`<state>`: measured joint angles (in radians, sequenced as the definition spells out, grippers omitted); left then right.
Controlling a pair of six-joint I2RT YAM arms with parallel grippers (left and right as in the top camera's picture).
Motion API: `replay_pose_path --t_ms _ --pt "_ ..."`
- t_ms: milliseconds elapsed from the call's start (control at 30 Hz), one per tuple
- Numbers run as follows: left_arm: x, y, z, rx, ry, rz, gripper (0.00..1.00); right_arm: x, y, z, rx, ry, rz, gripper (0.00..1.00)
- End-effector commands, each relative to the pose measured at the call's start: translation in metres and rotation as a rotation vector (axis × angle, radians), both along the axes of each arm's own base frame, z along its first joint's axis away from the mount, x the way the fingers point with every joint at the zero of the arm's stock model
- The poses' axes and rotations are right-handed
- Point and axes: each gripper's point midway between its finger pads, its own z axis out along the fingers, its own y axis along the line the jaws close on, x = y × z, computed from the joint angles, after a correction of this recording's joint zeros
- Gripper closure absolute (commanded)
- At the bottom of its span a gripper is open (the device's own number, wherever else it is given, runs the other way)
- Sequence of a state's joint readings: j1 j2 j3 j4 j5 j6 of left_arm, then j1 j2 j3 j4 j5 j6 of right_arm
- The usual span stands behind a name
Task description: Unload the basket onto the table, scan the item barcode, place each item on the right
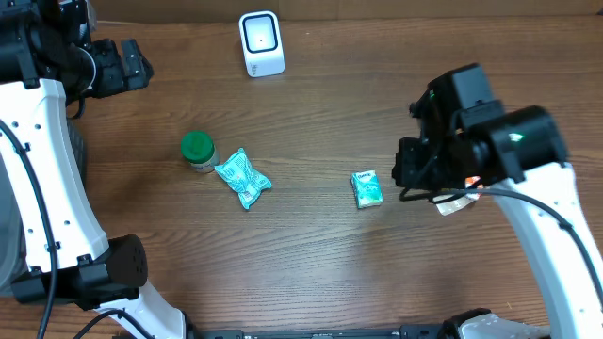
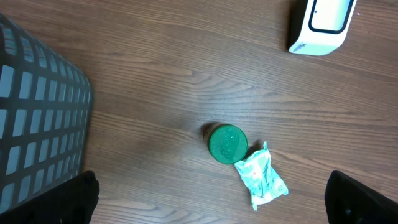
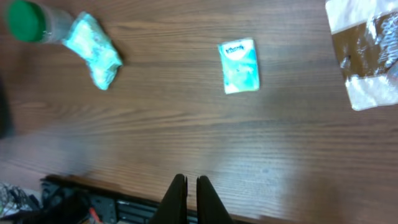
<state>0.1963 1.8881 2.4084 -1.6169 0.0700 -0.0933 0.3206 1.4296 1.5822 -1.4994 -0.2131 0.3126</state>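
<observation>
The white barcode scanner (image 1: 261,42) stands at the table's far edge, also seen in the left wrist view (image 2: 320,25). Loose items lie on the table: a green-lidded jar (image 1: 198,151), a crumpled teal packet (image 1: 243,179), a small tissue pack (image 1: 367,188) and a clear packet with brown contents (image 3: 367,53). My left gripper (image 2: 211,211) hangs open high above the table, left of the jar (image 2: 227,143) and teal packet (image 2: 261,177), holding nothing. My right gripper (image 3: 186,199) is shut and empty, above bare table short of the tissue pack (image 3: 239,65).
A dark mesh basket (image 2: 37,112) sits at the left side. The right arm's body (image 1: 471,141) covers most of the clear packet in the overhead view. The table's near edge (image 3: 124,186) shows behind the right fingers in the right wrist view.
</observation>
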Motion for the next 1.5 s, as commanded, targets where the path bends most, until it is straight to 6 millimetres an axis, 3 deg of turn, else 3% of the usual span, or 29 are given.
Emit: replay_pose_path --t_ms 0,167,333,433,633,1167,1333,1467 --pt "0.000 -0.002 0.001 0.015 -0.004 -0.021 0.00 0.000 -0.001 -0.047 -0.016 0.079 -0.062 0.91" --pt "0.000 -0.002 0.002 0.016 -0.004 -0.021 0.00 0.007 0.003 -0.106 0.006 0.112 -0.131 0.75" --pt "0.000 -0.002 0.001 0.015 -0.003 -0.021 0.01 0.015 -0.005 -0.151 0.016 0.163 -0.212 0.69" --pt "0.000 -0.002 0.001 0.015 -0.004 -0.021 0.00 0.020 -0.021 -0.177 0.035 0.232 -0.273 0.70" --pt "0.000 -0.002 0.002 0.016 -0.004 -0.021 0.00 0.031 -0.033 -0.186 0.073 0.239 -0.290 0.76" --pt "0.000 -0.002 0.002 0.016 -0.004 -0.021 0.00 0.037 -0.028 -0.185 0.106 0.215 -0.280 0.74" --pt "0.000 -0.002 0.001 0.015 -0.004 -0.021 0.00 0.031 -0.016 -0.196 0.177 0.201 -0.211 0.60" --pt "0.000 -0.002 0.001 0.015 -0.004 -0.021 0.01 0.029 -0.011 -0.207 0.208 0.157 -0.134 0.56"
